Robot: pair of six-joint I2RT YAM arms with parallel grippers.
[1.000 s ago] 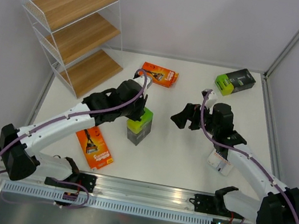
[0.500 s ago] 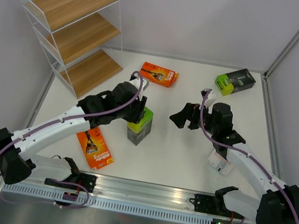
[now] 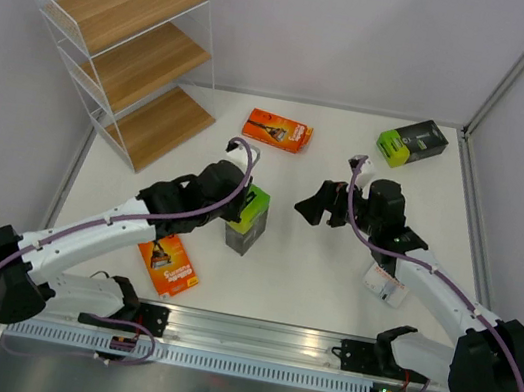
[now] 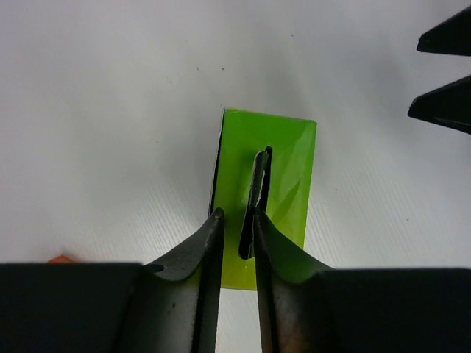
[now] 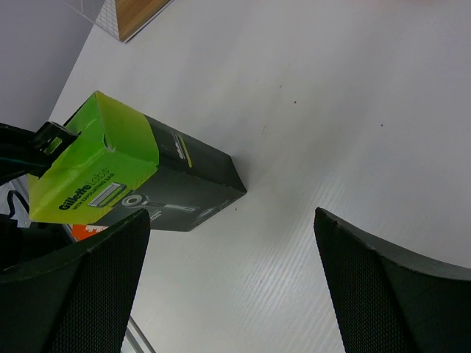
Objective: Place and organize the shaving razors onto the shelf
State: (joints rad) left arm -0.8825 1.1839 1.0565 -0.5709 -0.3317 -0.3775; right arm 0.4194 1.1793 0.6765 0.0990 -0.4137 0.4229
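**Top external view: standing pack (image 3: pixel 246 224) upright at mid-bench, left end effector (image 3: pixel 239 208) over its top**

The standing pack, black with its lime-green end uppermost, is set on end near the middle of the bench (image 3: pixel 309 275). The left end effector is placed directly over that green end. In the left wrist view the pack's thin hang tab (image 4: pixel 260 176) is seen between the left fingers (image 4: pixel 206 254). These are parted only narrowly, and a strip of green shows between the tab and one finger, so the tab is not clamped.

The right end effector (image 3: pixel 313 205) is held wide open at 3 o'clock of the standing pack. It is apart from the pack and nothing is gripped in it.

The shelf (image 3: pixel 145 54) is set at the bench's 10 o'clock corner. A second black-and-lime pack (image 3: pixel 412 142) is laid flat at 1 o'clock and an orange pack (image 3: pixel 278 130) at 12 o'clock. Another orange pack (image 3: pixel 171 269) is seen at 7 o'clock beside the left arm. The white-and-blue pack (image 3: pixel 385 284) is found at 4 o'clock, partly covered by the right arm.
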